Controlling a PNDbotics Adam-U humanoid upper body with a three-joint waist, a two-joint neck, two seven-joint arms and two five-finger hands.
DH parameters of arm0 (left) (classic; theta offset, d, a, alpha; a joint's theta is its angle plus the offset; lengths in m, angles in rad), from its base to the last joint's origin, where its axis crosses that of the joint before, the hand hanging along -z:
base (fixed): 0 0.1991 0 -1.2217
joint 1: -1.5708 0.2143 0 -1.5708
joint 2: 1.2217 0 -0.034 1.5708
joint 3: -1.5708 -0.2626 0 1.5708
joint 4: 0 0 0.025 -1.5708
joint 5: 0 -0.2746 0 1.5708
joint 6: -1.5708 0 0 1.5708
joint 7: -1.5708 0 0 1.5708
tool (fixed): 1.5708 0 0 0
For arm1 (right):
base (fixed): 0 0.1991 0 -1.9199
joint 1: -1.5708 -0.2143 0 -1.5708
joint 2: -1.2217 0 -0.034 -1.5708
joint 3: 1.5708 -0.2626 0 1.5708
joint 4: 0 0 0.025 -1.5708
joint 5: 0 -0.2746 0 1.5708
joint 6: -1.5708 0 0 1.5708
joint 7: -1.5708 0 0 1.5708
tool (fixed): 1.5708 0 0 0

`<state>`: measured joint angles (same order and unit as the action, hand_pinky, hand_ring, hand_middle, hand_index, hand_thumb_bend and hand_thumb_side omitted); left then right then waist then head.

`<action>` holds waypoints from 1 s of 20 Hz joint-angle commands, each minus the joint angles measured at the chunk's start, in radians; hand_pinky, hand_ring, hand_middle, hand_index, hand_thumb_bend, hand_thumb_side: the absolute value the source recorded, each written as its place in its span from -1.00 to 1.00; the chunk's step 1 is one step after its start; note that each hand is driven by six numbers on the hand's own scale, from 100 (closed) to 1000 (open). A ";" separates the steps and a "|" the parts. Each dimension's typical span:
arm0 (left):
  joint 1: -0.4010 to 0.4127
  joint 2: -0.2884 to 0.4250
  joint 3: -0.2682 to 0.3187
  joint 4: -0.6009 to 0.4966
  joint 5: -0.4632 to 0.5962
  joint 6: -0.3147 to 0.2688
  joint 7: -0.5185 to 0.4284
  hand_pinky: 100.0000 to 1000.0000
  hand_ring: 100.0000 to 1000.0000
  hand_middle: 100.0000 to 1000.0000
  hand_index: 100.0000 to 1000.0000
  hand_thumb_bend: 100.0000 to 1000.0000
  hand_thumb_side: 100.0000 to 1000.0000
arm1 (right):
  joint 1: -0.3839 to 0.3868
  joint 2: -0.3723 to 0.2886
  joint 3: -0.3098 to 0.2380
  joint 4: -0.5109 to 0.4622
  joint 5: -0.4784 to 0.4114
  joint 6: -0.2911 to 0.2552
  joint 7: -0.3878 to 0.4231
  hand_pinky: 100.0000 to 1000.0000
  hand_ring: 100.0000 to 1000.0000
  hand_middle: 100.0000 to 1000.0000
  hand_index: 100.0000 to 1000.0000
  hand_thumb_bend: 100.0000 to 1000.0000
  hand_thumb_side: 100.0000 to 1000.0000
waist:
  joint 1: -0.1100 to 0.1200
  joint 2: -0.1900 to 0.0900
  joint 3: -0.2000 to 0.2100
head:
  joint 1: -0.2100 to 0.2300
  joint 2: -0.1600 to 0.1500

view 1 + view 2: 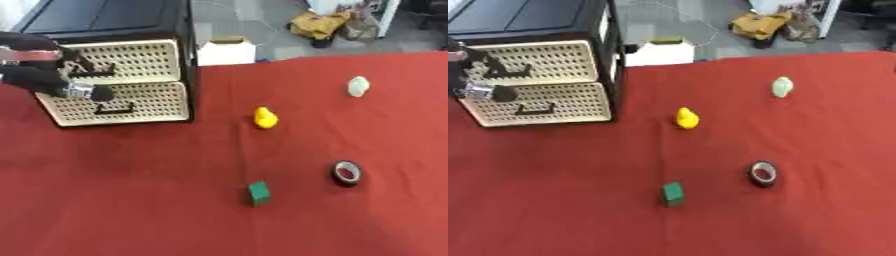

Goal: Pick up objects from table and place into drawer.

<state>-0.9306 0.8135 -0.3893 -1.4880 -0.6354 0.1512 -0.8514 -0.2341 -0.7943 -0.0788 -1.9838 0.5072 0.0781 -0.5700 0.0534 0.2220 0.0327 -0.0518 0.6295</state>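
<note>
The black cabinet (186, 60) with two cream perforated plastic drawers (122, 102) has both drawers shut, their contents hidden. The left robot hand (39, 75) is at the drawer fronts, fingers seemingly curled by the upper handle (92, 73). On the red tabletop (131, 200) lie a yellow duck-shaped toy (265, 117), green block (257, 193), black tape roll (346, 173) and pale green object (358, 86); no writing is legible.

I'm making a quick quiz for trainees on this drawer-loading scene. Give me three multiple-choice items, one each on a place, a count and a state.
1. Where is the green block?
A. nearest the view's bottom edge
B. on top of the drawer unit
C. beside the pale object

2. How many loose objects lie on the red table?
A. two
B. four
C. six

3. Where is the left hand?
A. holding the duck
B. resting flat on the table
C. at the drawer fronts

Answers: 1 A, it lies below the yellow duck and tape roll. 2 B, those three plus the pale object. 3 C, it is in front of the drawer unit.
</note>
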 commanded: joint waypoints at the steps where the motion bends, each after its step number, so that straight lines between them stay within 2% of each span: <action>1: -0.023 0.012 0.006 0.010 -0.023 -0.009 0.020 -1.00 -1.00 -1.00 0.92 0.36 1.00 | -0.011 -0.025 -0.005 -0.016 -0.008 -0.005 0.002 0.39 0.51 0.58 0.74 -1.00 1.00 | -0.002 -0.014 -0.001 | 0.005 -0.015; 20: -0.046 -0.024 0.011 0.077 -0.169 -0.034 0.071 -1.00 -1.00 -1.00 0.90 0.40 1.00 | -0.015 -0.019 0.001 -0.016 -0.012 -0.012 0.010 0.39 0.50 0.57 0.72 -1.00 1.00 | 0.003 0.004 -0.005 | 0.010 -0.036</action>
<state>-0.9525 0.7725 -0.3940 -1.4112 -0.7950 0.1185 -0.7871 -0.2377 -0.7940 -0.0729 -1.9838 0.5007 0.0683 -0.5613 0.0591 0.2404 0.0281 -0.0452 0.6045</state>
